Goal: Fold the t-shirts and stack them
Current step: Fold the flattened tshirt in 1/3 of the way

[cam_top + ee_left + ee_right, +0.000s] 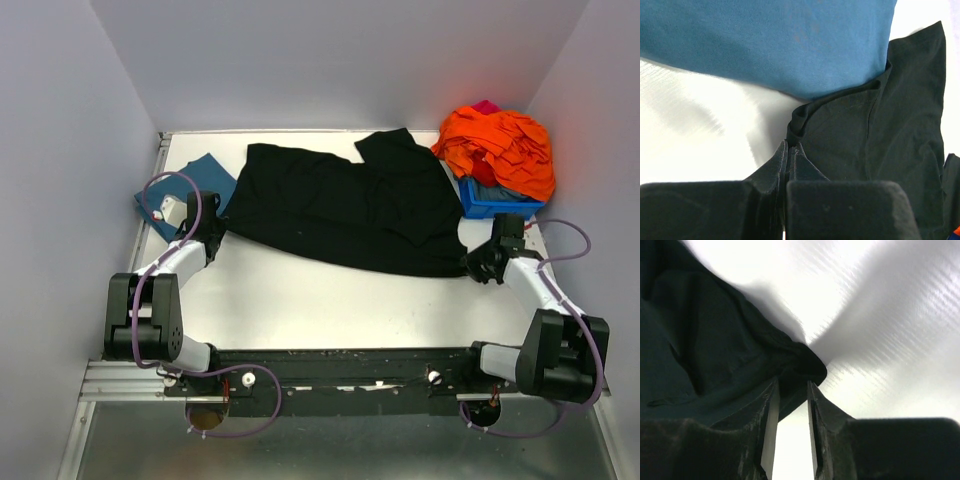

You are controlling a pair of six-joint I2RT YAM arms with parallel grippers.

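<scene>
Pinching the black shirt, the left gripper hides the gripped edge.

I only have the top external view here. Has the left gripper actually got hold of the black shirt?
Observer: Yes, the left wrist view shows the left gripper shut on a corner of the black t-shirt.
Operator: And the right?
Observer: The right gripper is open, jaws apart, the shirt's bunched edge at its tips.
Operator: Teal shirt caught?
Observer: No, the teal t-shirt lies beyond the left gripper, outside the grip.
</scene>
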